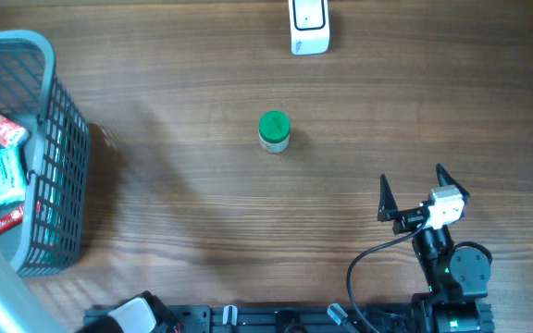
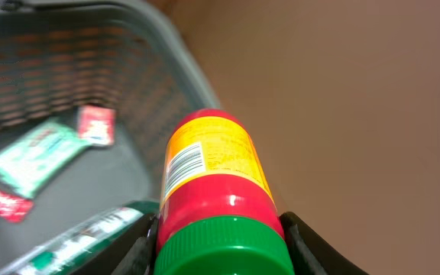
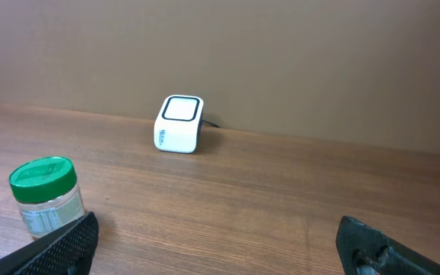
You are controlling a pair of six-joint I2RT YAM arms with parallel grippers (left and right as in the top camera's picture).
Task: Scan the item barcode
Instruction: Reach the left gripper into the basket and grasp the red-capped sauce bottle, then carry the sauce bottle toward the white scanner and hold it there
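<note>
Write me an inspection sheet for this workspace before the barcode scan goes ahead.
Surface: wooden table, brown grain.
Job's things: white barcode scanner at the far edge; bottle with green cap and red-yellow label, barcode showing, held above the basket; green-lidded jar upright mid-table.
Clutter: grey basket at the left, holding several packets.
Grippers: left gripper shut on the bottle; right gripper open and empty, near the front edge.
Cables: black cable looped beside the right arm.
Surroundings: plain brown wall behind the table.
</note>
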